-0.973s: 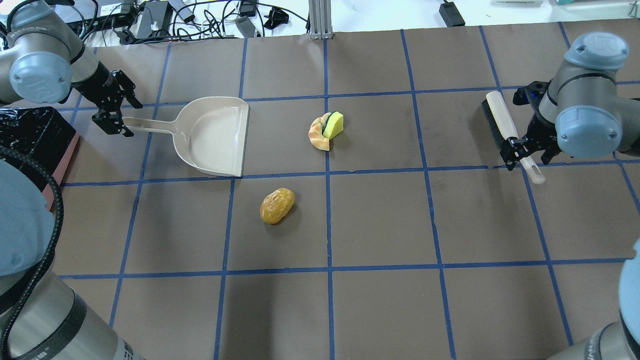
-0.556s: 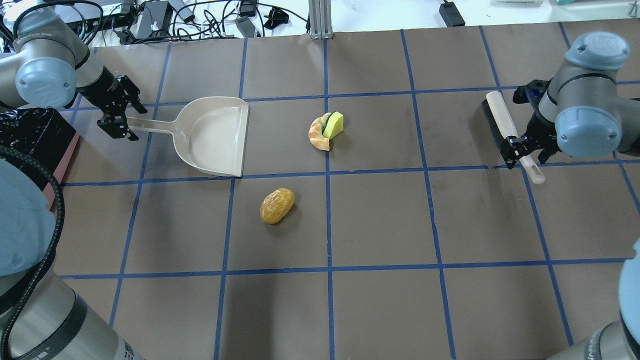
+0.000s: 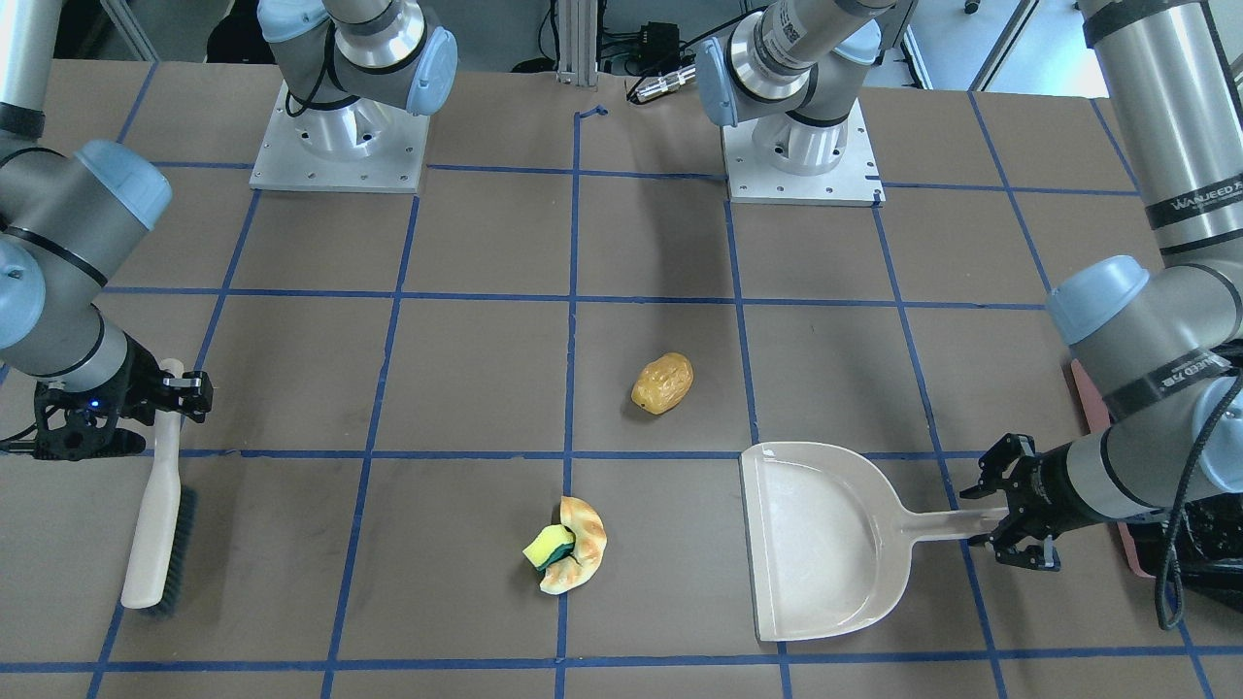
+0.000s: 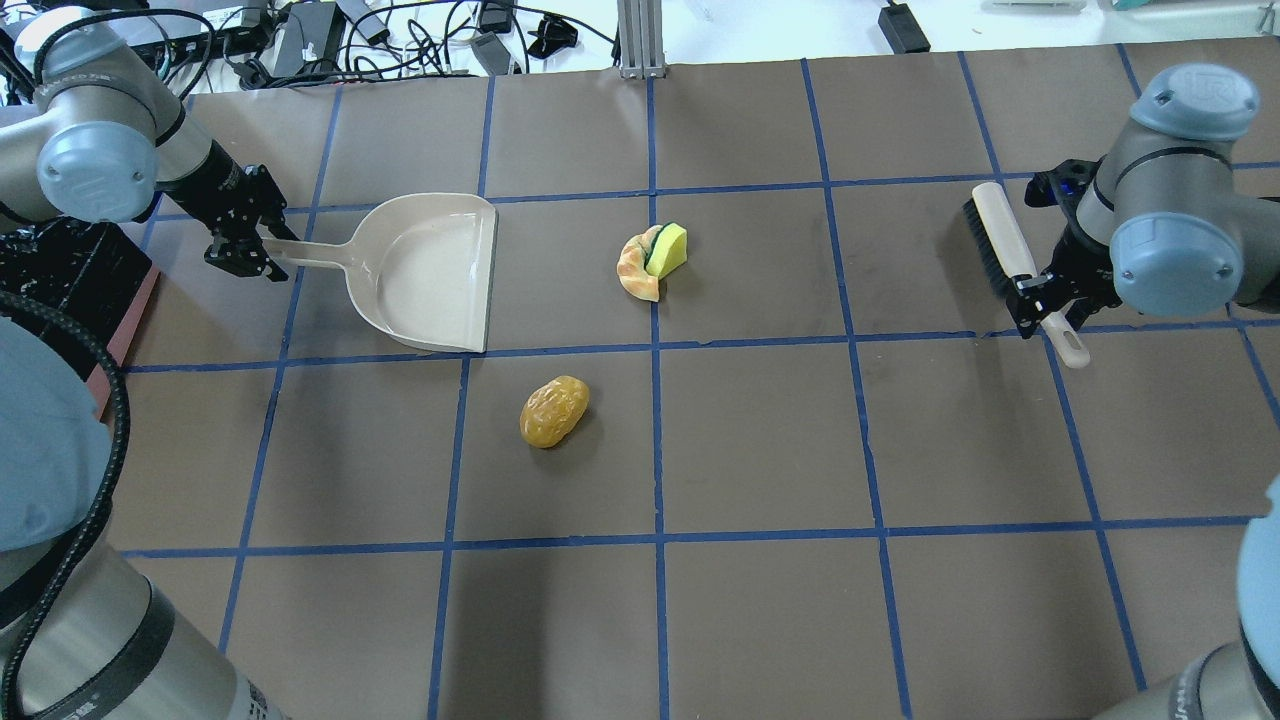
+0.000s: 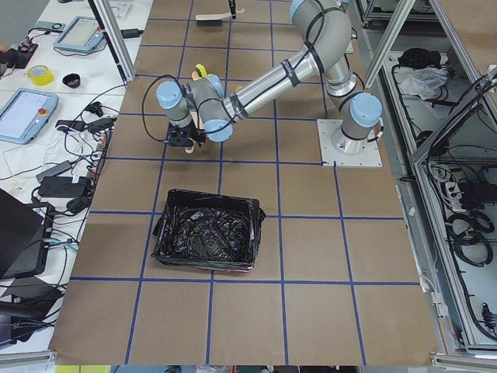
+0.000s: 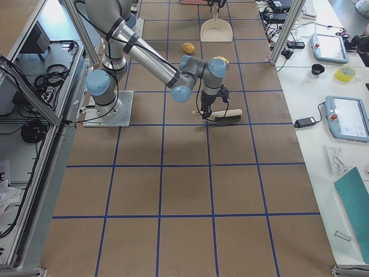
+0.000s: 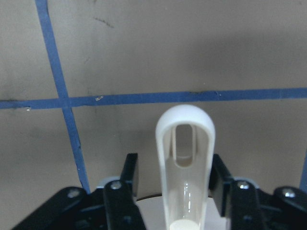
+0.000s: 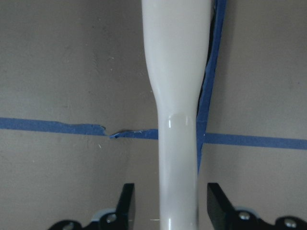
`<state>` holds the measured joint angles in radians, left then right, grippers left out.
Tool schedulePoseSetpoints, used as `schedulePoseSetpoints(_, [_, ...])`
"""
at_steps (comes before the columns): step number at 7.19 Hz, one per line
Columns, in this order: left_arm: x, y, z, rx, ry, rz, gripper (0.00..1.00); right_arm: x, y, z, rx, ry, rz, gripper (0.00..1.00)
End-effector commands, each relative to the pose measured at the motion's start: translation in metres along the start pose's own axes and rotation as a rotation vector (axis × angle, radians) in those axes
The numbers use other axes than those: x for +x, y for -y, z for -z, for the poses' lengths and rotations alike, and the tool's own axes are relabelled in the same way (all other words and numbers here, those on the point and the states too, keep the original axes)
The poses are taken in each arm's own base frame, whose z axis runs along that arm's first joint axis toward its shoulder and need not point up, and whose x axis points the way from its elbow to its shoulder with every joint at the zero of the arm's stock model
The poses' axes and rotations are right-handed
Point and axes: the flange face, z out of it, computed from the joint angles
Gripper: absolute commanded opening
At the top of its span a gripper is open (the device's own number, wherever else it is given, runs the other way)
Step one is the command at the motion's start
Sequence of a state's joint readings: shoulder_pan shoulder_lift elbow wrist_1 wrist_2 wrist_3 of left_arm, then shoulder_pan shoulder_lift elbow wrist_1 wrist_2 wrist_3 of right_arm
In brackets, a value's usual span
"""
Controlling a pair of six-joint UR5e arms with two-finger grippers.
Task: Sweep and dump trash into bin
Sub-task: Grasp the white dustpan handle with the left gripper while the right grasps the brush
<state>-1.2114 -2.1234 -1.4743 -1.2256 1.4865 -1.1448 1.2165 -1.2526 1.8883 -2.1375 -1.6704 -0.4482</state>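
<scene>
Table [image 4: 760, 430]: the taped grid is carrying everything.

Bin [image 5: 210, 196]: it is sitting at the table's left end, beside the left arm and well apart from the trash.

Dustpan [image 4: 425, 270]: it is lying flat with its mouth facing the table centre. The left gripper [image 4: 268, 252] is straddling the handle tip with its fingers spread, not yet clamping.

Brush [image 4: 1005, 245]: it is lying on the table. The right gripper [image 4: 1043, 303] is straddling the handle, and a gap is showing on each side.

Trash:
- The golden lump [image 4: 554, 411] is lying near the pan mouth.
- The dumpling [image 4: 633, 270] is lying between the pan and the brush.
- The sponge chunk [image 4: 668, 248] is touching the dumpling.

Judgement: both arms are going for their tool grasps.
- Centring comes before closing. The dustpan handle is sitting off-centre in the left wrist view, nearer one finger, so closing now would probably twist the pan.
- The handle end is a hollow loop, so gripping further along the solid stem should hold better.
- The brush handle is smooth and rounded, so square, firm pads are needed to stop it rolling.
</scene>
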Motion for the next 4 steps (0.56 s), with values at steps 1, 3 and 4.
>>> schedulePoseSetpoints(1, [0.0004,0.0,-0.0017,-0.001,0.002,-0.007,0.26,0.0003,0.0002,0.0019,0.004,-0.002,-0.004,0.36])
schedulePoseSetpoints(3, [0.0026,-0.0023,0.0022,-0.019,-0.024,-0.01,0.0,0.0017,0.0023,0.0056,0.01,-0.005,-0.006,0.0])
schedulePoseSetpoints(4, [0.0052,-0.0096,0.0064,-0.023,-0.043,-0.025,0.0,0.0015,0.0019,0.0049,0.008,-0.004,-0.006,0.0])
